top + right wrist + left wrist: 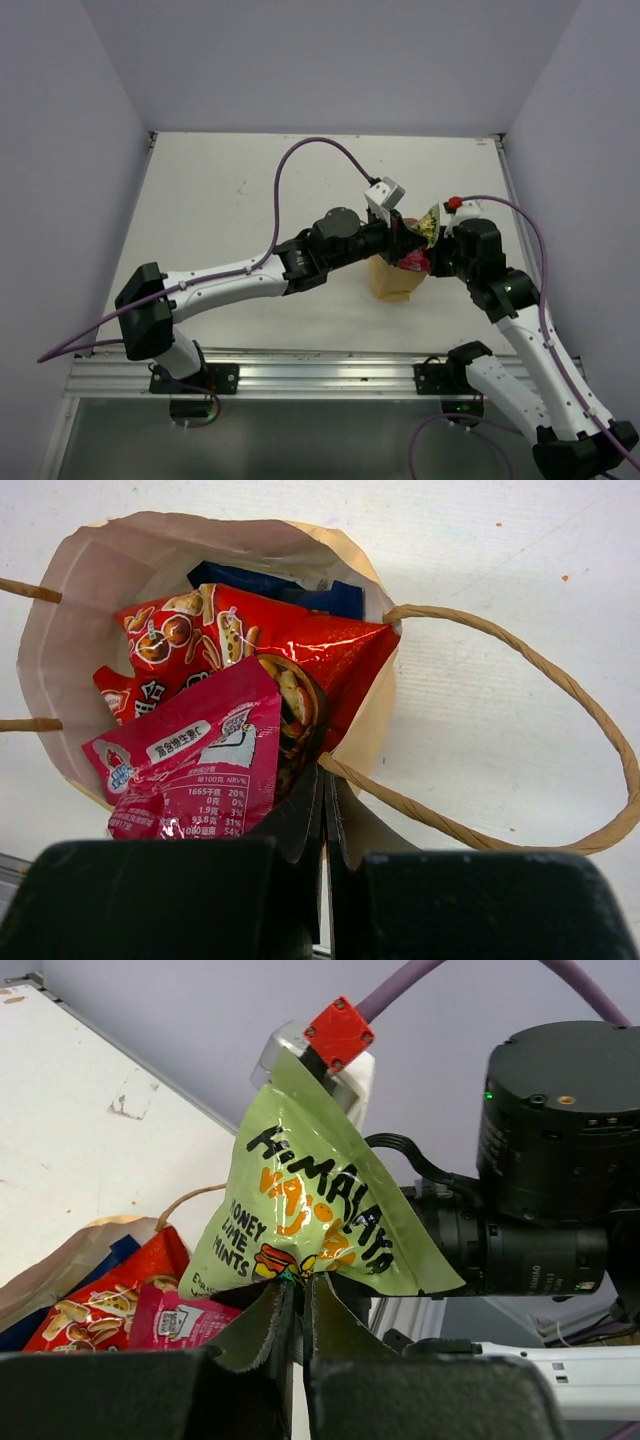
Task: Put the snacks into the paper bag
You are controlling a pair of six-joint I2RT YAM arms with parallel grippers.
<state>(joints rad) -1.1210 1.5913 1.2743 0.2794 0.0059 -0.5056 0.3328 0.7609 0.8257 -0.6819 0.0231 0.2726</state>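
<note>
My left gripper [297,1285] is shut on the bottom edge of a small green "Himalaya" mints packet [310,1210] and holds it upright just above the paper bag [392,282]. The green packet also shows in the top view [432,220]. The bag stands open on the table with a red packet [300,640], a small pink packet [190,760] and a blue packet [300,590] inside it. My right gripper [325,785] is shut on the bag's near rim [375,740], where a loop handle [560,690] joins it.
The right arm's wrist [550,1160] sits close behind the green packet. White walls enclose the white table [230,200] at the back and both sides. An aluminium rail [320,375] runs along the near edge.
</note>
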